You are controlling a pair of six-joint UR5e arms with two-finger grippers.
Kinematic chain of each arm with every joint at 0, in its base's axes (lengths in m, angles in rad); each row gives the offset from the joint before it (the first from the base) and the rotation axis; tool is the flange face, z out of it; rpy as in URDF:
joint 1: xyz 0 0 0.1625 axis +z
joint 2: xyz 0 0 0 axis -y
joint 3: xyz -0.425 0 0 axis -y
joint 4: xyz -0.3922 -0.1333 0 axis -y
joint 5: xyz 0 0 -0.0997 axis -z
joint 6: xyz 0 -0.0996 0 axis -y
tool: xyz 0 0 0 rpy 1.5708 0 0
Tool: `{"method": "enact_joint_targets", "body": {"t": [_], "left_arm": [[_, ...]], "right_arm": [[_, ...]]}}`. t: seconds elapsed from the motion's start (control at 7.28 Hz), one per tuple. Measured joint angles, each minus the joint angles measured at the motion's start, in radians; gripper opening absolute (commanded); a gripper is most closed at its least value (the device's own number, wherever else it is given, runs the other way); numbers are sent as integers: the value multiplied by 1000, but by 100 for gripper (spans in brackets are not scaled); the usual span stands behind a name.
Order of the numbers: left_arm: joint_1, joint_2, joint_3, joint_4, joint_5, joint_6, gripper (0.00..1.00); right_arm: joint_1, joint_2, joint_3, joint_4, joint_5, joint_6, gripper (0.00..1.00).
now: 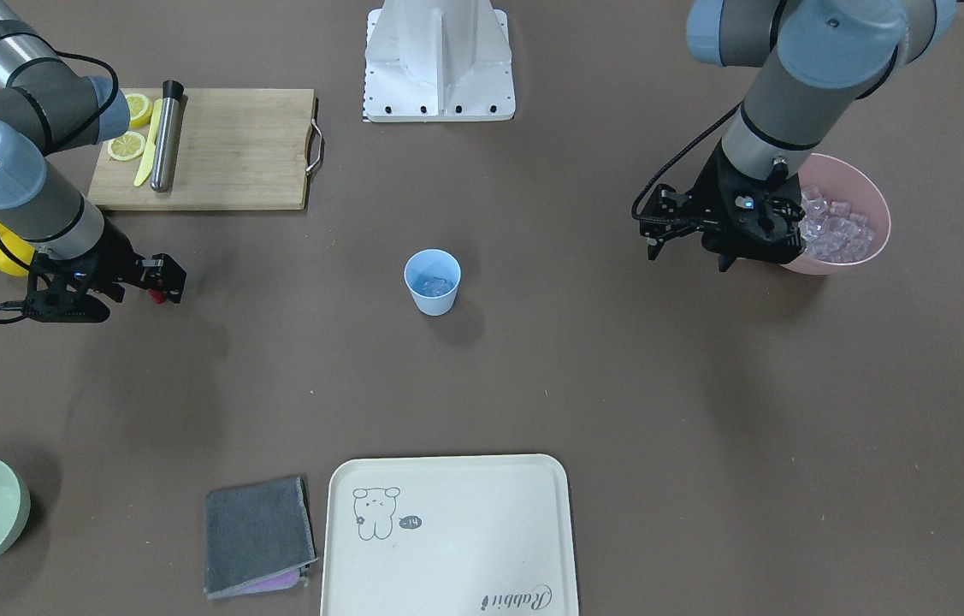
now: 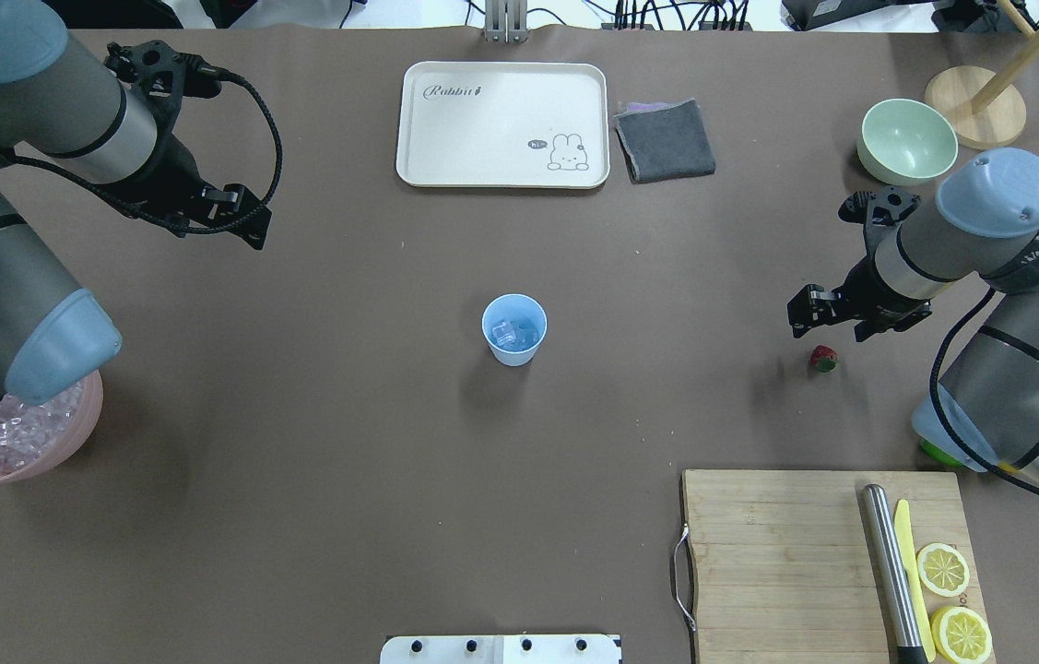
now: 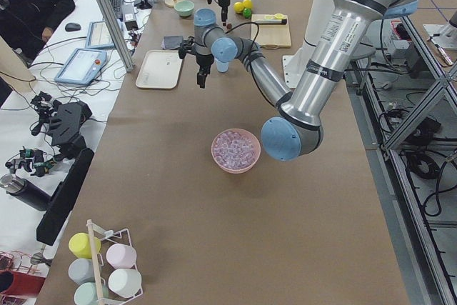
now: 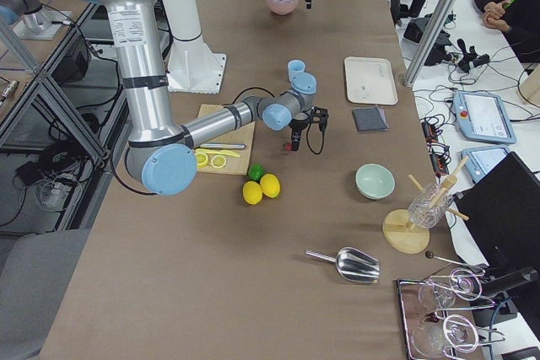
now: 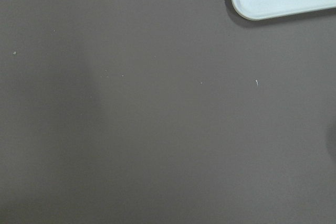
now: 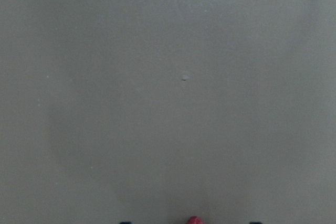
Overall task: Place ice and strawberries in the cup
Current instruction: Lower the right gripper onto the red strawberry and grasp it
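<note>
Some ice point(image 2: 513, 330) in cup point(image 2: 513, 349), strawberry point(image 2: 822, 358) — outside

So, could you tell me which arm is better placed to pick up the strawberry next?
The right. Its claw hangs open right by the strawberry, while the left claw is far across the table, beyond the cup, near the pink bowl.

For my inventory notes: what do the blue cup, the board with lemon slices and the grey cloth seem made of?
Cup: probably plastic, matte light blue, thin smooth wall.
Board: wood, pale, with visible grain lines.
Cloth: likely fabric, dull grey, soft folded edges.
</note>
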Motion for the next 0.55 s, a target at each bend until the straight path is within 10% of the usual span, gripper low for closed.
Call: {"method": "enact_joint_targets", "body": {"t": [0.41,0.55], "left_arm": [[0,-3,-1,0,0,-1,91],[-1,-3,-1,0,0,-1,91]], "right_arm": [[-17,-5,-10,0,0,-4,72],[-23,-6,-13,0,0,-4,47]]}}
